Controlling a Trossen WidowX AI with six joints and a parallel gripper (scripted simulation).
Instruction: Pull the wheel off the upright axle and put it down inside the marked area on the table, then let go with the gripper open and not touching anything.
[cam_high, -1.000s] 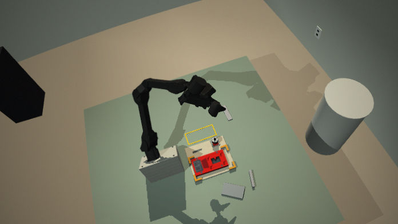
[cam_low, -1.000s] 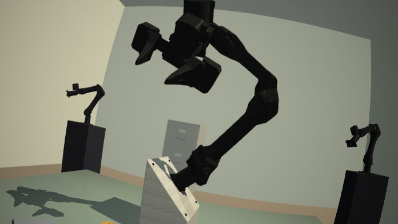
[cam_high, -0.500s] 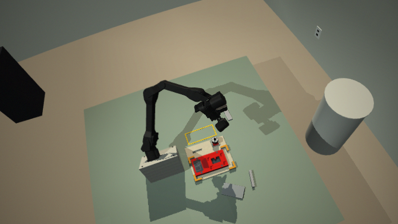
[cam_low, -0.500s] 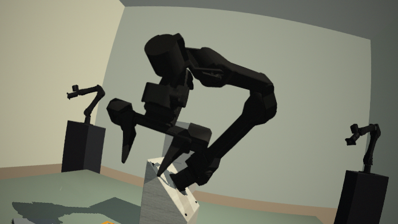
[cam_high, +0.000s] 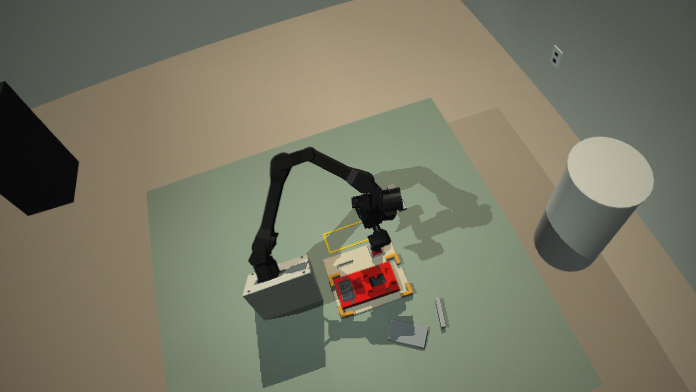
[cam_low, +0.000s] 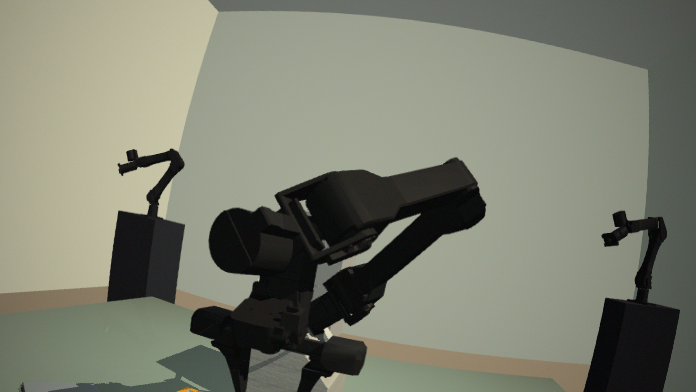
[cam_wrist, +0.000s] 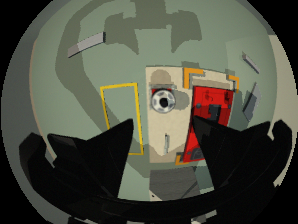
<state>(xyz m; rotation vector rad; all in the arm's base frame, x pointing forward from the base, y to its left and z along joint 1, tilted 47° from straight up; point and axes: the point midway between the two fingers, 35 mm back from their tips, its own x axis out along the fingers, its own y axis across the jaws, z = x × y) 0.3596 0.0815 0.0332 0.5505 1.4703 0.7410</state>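
Observation:
The silver wheel (cam_wrist: 156, 101) with a dark centre sits over a red base on the cream board (cam_wrist: 155, 131) (cam_high: 336, 270). The axle under it is hidden. My gripper (cam_wrist: 163, 121) (cam_high: 379, 243) is open, pointing down above the wheel, which shows a little beyond the gap between the fingertips in the wrist view. In the top view the gripper covers the wheel. In the exterior view the fingertips are cut off by the bottom edge. The marked area, a yellow outline (cam_wrist: 140, 120) (cam_high: 327, 243), lies on the table beside the board.
A red panel (cam_high: 367, 296) (cam_wrist: 199, 96) lies on the board inside orange corner brackets (cam_high: 407, 289) (cam_wrist: 186, 79). A small grey piece (cam_wrist: 166, 144) stands near the wheel. A grey plate (cam_high: 415, 336) and a grey bar (cam_high: 440, 314) lie past the board. Another bar (cam_wrist: 87, 44) lies beyond the outline.

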